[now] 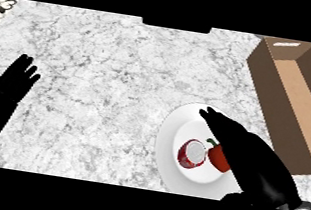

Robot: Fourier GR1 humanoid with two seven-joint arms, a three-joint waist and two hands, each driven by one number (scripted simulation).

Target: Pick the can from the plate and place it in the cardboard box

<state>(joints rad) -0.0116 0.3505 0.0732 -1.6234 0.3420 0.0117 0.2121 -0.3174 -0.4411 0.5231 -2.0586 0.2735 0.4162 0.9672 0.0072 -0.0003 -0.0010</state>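
Grey-white marble counter (119, 71) is filling the view. The can (192, 154) is lying on the white plate (173, 130), touching a red pepper (218, 158). The right hand (246, 146) is hovering over them, fingers straight, partly hiding the pepper. The cardboard box (301, 98) is sitting right of the plate. The left hand (8, 87) is resting open, far left.

On the worktop (119, 71), the plate (172, 140) sits toward the right part of the near edge. The can (192, 154) lies on the plate, and a pepper (219, 157) rests just right of it, touching or nearly so (the contact is hard to tell). The cardboard box (301, 98) occupies the far right corner, behind and right of the plate. The right hand (245, 151) is over the plate's right side, above the pepper. The left hand (3, 92) stands at the left edge, well apart from everything.
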